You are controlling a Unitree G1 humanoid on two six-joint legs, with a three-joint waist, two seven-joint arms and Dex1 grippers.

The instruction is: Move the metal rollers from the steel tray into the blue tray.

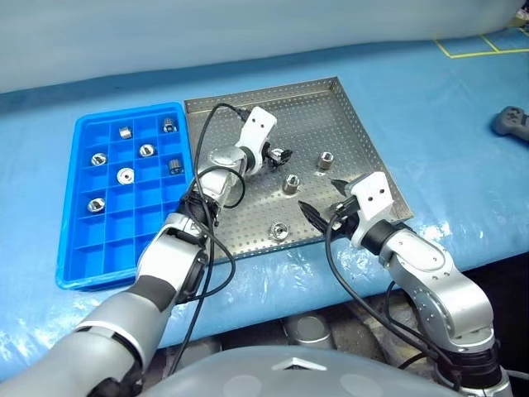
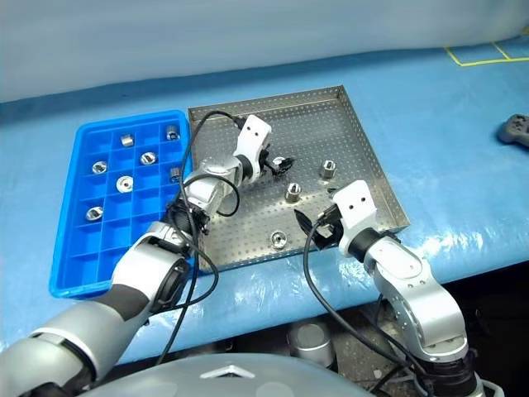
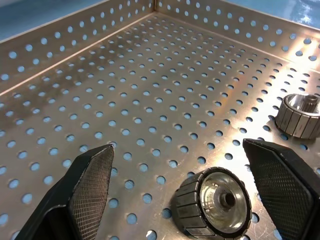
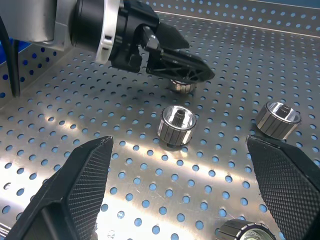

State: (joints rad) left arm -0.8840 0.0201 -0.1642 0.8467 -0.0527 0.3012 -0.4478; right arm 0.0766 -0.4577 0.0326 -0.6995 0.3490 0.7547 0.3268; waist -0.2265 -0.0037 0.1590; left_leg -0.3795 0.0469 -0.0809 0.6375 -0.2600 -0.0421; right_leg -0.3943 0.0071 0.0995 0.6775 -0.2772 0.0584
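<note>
Left end effector (image 1: pixel 285 155) low over steel tray (image 1: pixel 364 149)

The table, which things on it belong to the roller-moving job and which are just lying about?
Part of the job:
- metal rollers
- steel tray
- blue tray
- left gripper, fingers open over a roller
- right gripper, fingers open

Just lying about:
- grey controller
- yellow tape
</note>
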